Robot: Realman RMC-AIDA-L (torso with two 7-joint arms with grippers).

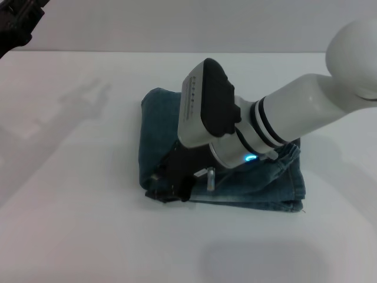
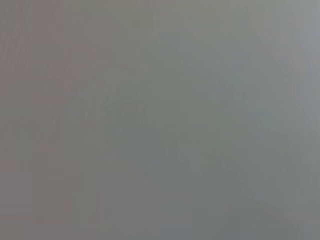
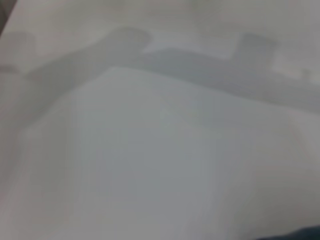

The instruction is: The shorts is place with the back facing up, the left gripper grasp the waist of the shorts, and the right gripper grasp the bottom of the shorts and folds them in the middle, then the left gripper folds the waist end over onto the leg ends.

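Observation:
The blue denim shorts (image 1: 159, 127) lie folded into a compact stack in the middle of the white table (image 1: 76, 236). A gathered bit of the waist (image 1: 290, 154) shows at the stack's right edge, and a flat stitched hem (image 1: 259, 203) runs along its front. My right gripper (image 1: 171, 183), with a blue light on its wrist, is low over the stack's front left corner and touches the denim there. It hides the middle of the shorts. My left gripper (image 1: 17, 23) sits far off at the back left, only partly in view.
The right arm (image 1: 306, 103) reaches in from the right, across the shorts. The left arm's shadow falls on the table at the left. The right wrist view shows only table and shadows, the left wrist view plain grey.

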